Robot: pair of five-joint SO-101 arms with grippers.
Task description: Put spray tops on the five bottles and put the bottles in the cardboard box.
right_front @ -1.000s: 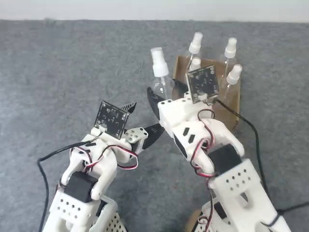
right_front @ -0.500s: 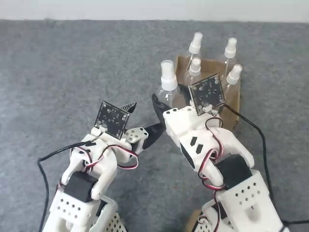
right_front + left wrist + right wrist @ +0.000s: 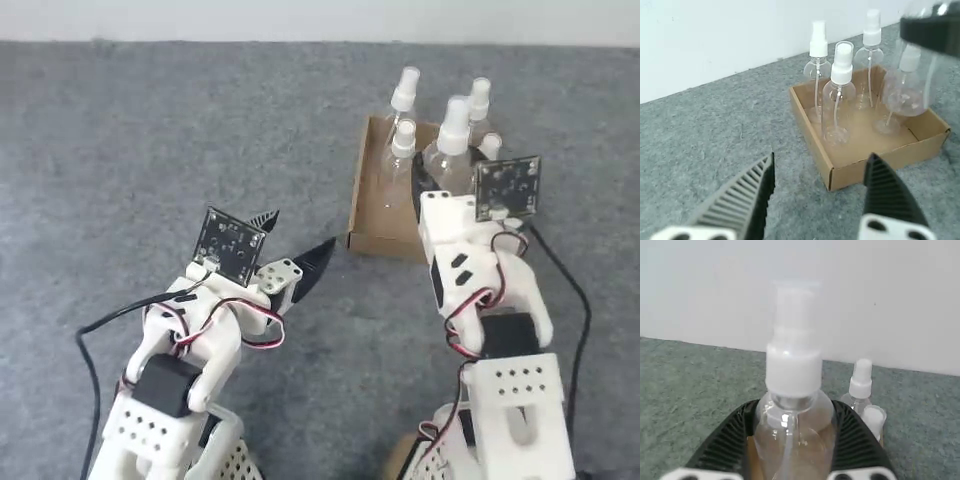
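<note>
Holding a capped spray bottle (image 3: 792, 371) right above the cardboard box (image 3: 356, 196)
Right hand (image 3: 792, 436) is clamped on its clear body, other capped bottles (image 3: 403, 140) stand inside the box, left hand (image 3: 297, 232) hangs released over the grey worktop (image 3: 150, 130).

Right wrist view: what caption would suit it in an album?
Black jaws grip a clear bottle with a white spray top; two more spray tops show behind, against a pale wall.

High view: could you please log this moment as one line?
right gripper: shut on clear plastic bottle with white spray top, above cardboard box | left gripper: open, apart from box | four capped bottles inside
</note>
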